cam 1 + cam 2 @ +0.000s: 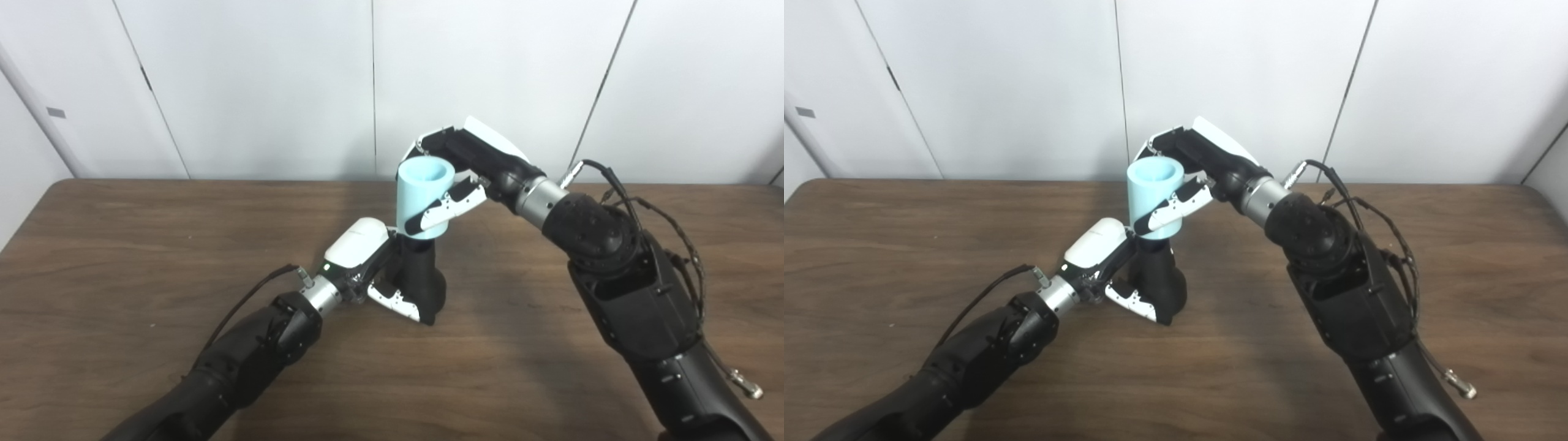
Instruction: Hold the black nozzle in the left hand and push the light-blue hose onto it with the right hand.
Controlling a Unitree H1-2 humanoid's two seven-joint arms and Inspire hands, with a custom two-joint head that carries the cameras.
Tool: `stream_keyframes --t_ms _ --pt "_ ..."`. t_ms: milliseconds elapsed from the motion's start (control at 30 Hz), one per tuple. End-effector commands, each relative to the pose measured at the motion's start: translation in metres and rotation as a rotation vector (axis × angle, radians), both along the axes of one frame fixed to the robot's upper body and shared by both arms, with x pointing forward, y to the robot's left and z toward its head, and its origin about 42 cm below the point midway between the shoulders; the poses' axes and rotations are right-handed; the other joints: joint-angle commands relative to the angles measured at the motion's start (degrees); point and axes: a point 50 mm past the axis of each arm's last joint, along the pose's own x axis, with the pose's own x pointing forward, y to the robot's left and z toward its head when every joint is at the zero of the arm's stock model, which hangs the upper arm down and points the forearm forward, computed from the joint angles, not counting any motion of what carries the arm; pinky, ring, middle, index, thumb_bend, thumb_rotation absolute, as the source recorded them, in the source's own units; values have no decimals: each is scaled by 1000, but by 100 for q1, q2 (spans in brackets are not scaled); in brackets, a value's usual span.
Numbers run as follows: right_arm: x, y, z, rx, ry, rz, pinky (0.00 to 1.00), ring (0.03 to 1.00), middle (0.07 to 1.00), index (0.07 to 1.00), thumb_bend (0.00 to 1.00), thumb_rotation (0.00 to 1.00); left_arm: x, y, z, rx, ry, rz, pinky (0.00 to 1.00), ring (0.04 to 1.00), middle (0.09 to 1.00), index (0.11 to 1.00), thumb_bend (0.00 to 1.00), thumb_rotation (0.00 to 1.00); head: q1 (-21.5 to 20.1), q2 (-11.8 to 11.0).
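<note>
1. While standing at the frame's centre on the brown table [153, 245], black nozzle [422, 275] was gripped low down by the left hand [373, 269], fingers wrapped around its flared body.
2. Sat directly above it: light-blue hose [422, 196], a short open-topped tube, lower rim meeting the nozzle's neck; how far the neck had entered could not be told.
3. Was clasped by the right hand [465, 177], reaching in from the upper right, thumb across the tube's front, other fingers curled behind.
4. Leaned slightly off the nozzle's axis, by the look of it.
5. Judged risks: a tilted push could jam the rim on the neck or skid it off sideways; hard downward force might tip the nozzle out of the left hand's hold; a squeeze too tight could ovalise the soft tube and block seating.
</note>
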Motion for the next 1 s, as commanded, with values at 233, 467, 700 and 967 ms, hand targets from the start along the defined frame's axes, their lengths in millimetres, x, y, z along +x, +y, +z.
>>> stream_keyframes --t_ms 233,467,700,967 --pt "-7 6 17 42 -85 61 365 410 470 485 529 0 -62 7 -93 306 301 -52 525 600 488 481 525 0 23 15" --pt "-7 9 3 12 -62 39 352 407 464 489 529 0 -62 7 -92 306 301 -50 529 602 498 474 524 0 56 29" --pt "1 1 -15 -10 -38 25 371 411 464 491 529 0 -63 9 -91 302 301 -47 515 595 492 478 525 0 76 41" --pt "0 -3 -28 -37 -144 38 424 442 465 491 530 0 -65 10 -91 302 304 -42 516 595 490 480 525 0 91 52"
